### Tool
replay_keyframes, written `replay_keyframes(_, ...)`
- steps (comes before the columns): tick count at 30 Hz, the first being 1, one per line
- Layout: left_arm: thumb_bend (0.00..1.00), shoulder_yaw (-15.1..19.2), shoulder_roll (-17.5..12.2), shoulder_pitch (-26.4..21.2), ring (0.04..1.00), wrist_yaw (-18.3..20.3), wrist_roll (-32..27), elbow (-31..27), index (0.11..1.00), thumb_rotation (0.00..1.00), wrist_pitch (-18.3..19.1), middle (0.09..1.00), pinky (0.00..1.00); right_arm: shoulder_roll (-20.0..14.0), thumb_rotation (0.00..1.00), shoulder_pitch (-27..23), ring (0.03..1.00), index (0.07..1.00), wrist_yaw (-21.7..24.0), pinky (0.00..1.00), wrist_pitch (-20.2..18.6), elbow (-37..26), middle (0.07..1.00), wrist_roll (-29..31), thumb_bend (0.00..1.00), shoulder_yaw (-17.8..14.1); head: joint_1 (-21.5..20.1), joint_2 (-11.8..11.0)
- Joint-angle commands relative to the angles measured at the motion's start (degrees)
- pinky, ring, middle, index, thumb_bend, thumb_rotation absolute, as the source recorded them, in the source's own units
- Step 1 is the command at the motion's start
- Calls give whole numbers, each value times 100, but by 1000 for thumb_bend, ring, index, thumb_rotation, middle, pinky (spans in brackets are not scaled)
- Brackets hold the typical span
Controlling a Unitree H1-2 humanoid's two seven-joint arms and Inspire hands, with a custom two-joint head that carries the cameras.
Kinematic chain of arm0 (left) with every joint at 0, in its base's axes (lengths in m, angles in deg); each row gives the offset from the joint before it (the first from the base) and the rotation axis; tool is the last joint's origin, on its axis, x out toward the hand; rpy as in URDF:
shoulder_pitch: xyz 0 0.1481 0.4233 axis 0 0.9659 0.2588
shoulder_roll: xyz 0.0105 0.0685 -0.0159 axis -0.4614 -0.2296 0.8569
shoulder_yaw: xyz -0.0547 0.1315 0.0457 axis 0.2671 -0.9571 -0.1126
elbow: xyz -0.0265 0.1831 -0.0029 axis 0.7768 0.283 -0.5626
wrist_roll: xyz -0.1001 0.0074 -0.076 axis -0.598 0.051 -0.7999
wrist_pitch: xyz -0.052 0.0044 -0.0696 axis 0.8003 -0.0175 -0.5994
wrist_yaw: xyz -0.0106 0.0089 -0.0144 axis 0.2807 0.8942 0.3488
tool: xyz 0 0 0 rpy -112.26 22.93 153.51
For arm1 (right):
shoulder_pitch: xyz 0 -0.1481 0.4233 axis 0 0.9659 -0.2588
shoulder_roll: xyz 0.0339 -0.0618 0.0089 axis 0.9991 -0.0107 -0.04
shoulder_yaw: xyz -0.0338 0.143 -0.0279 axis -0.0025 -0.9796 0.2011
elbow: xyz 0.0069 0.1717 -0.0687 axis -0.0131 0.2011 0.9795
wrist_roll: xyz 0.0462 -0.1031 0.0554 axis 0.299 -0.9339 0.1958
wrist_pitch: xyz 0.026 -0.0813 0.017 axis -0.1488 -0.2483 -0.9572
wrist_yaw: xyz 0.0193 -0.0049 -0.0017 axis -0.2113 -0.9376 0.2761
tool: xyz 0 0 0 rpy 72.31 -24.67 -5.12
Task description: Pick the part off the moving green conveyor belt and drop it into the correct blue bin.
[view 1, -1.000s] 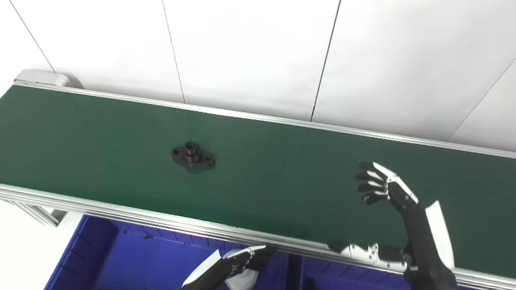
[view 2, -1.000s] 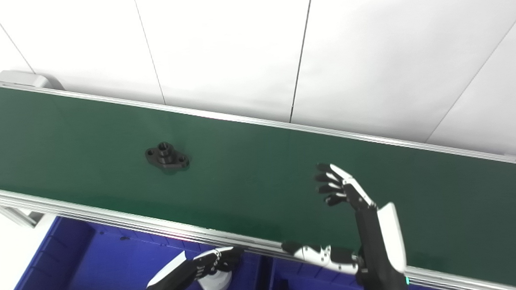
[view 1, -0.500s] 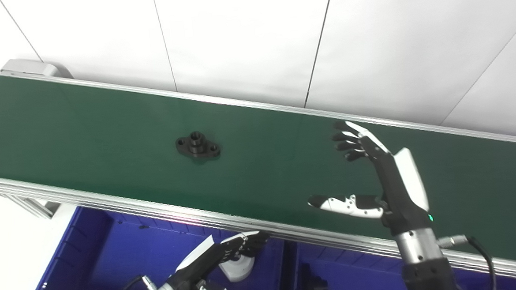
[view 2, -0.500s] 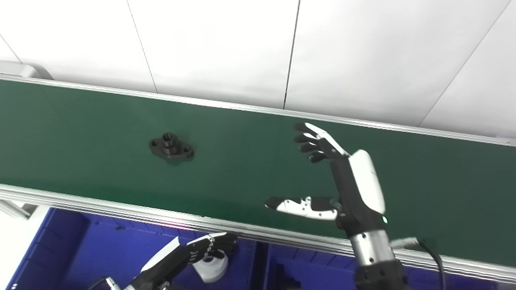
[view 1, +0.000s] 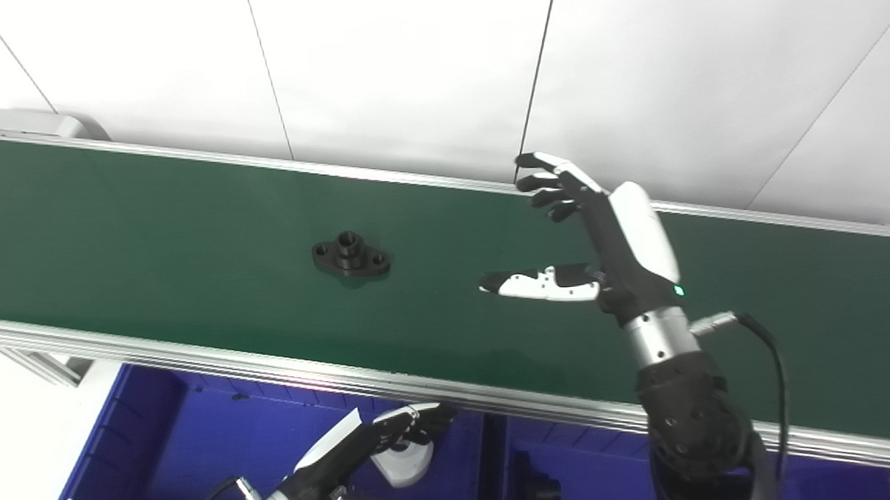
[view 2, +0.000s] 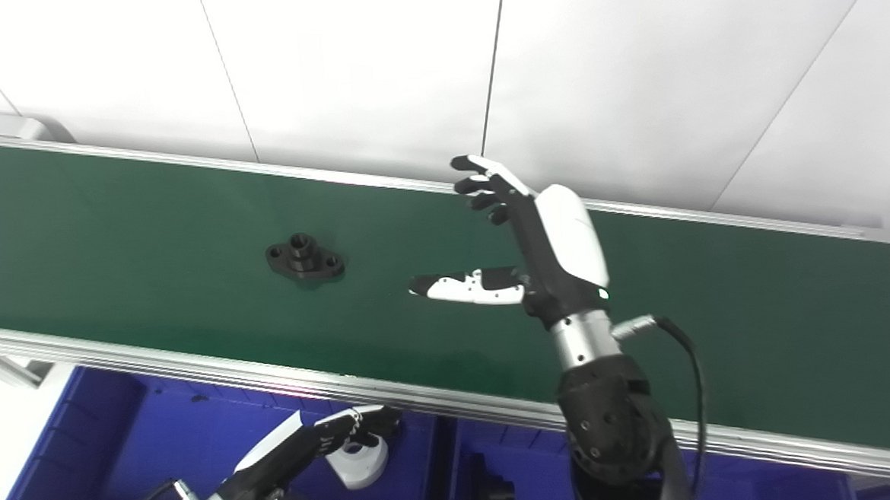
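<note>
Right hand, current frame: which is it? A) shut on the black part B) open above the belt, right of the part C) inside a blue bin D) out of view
B: the right hand is spread open over the green belt, empty, with the black part lying apart to its left.

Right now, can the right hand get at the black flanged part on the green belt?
Probably yes: the right hand is open above the green belt, and nothing lies between it and the black flanged part to its left.
</note>
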Motion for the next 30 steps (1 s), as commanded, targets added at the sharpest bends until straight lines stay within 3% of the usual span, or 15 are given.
replay_keyframes(1, 856, -26, -15, -57, 844, -13, -79, -82, 854, 193, -242, 859, 808, 46, 359, -279, 662, 808, -54, 592, -20, -4, 710, -126, 827, 80, 0, -14)
replay_keyframes(11, 857, -134, -28, -66, 839, -127, 32, -48, 856, 193, -244, 857, 814, -60, 401, -821, 699, 841, 333, 631, -245, 647, 732, -604, 827, 402, 67, -213)
replay_keyframes(16, 856, -201, -44, -55, 840, -185, 35, -60, 857, 181, -245, 860, 814, -91, 417, -1139, 753, 860, 544, 679, -396, 993, 785, -833, 836, 601, 101, -240)
replay_keyframes(30, 853, -283, -28, -60, 856, -264, 120, -35, 860, 177, -243, 867, 831, -88, 433, -1667, 810, 878, 499, 742, -382, 1685, 825, -1188, 860, 991, 232, -309)
